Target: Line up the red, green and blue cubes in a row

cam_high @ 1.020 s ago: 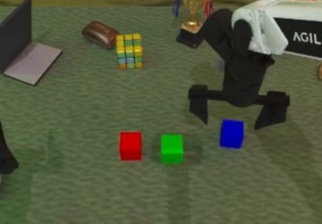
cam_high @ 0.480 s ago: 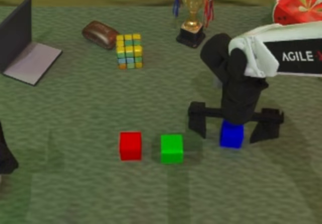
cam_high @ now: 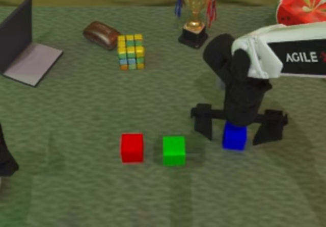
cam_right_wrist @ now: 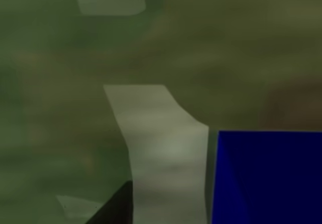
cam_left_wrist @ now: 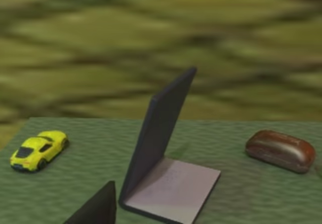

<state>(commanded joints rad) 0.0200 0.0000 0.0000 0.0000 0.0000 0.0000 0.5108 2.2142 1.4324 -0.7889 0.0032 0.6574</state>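
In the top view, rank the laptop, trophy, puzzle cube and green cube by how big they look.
Largest to smallest as they look from above:
1. laptop
2. trophy, though its top is cut off by the frame edge
3. puzzle cube
4. green cube, only slightly smaller than the puzzle cube

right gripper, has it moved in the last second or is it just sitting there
Yes. The right gripper has come toward the near edge, away from the trophy, and its open fingers now straddle the blue cube.
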